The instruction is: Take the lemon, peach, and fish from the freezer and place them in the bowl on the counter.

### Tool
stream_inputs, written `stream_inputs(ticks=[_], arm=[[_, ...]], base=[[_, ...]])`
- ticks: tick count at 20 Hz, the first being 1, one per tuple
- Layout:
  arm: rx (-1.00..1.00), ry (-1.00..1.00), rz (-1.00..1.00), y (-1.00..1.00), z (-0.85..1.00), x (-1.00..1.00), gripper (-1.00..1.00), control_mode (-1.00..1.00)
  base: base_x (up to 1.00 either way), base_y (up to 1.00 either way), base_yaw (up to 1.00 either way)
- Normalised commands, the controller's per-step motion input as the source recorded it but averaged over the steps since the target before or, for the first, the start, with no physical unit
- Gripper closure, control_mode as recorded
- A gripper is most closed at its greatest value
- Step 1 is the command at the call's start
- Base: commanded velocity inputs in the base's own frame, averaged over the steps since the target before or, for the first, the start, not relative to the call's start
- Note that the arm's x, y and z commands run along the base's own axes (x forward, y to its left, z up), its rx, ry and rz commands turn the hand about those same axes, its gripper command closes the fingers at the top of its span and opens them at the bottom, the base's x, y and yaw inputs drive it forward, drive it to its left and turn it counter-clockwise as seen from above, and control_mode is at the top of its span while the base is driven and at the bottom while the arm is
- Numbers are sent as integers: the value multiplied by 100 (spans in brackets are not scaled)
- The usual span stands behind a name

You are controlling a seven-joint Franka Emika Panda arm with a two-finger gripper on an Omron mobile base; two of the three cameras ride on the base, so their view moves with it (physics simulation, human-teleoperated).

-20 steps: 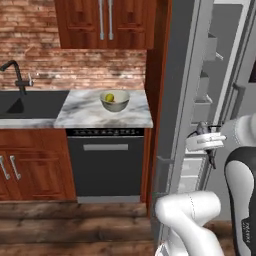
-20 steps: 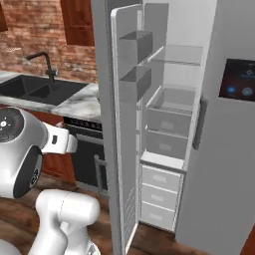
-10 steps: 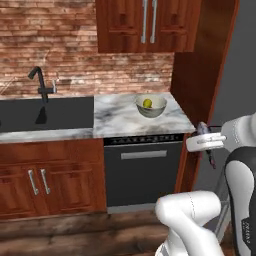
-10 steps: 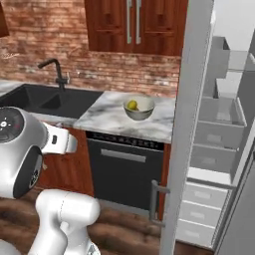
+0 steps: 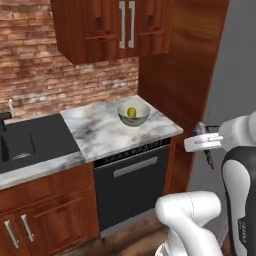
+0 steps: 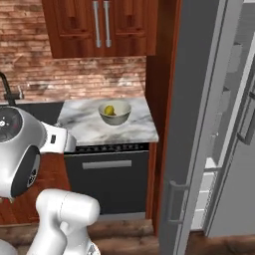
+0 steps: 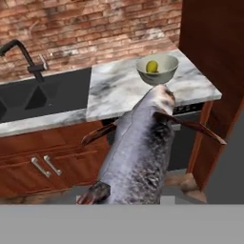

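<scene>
Off the counter's (image 5: 105,131) right end, beside the dark wood panel: gripper (image 5: 204,134) clamped on the fish (image 7: 138,152), fingertips themselves probably hidden under its body in the hand view. Farther back on that counter, toward the right end: bowl (image 5: 133,114) holding the lemon (image 5: 131,111). Left of the bowl, sunk into the marble: black sink (image 5: 20,142).

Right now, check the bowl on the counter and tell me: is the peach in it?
No. The bowl on the counter holds only the yellow lemon; no orange-red fruit lies in it.
</scene>
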Motion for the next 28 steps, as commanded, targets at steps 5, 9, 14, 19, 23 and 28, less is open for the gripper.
stream_inputs(ticks=[5,9,14,19,23,28], arm=[[0,0,0,0,0,0,100,100],[0,0,0,0,0,0,100,100],[0,0,0,0,0,0,100,100],[0,0,0,0,0,0,100,100],[0,0,0,0,0,0,100,100],[-3,1,-5,21,-16,59,100,-100]], base=[[56,6,-45],[97,44,-22],[100,43,-13],[100,70,-6],[100,51,-3],[40,17,-1]])
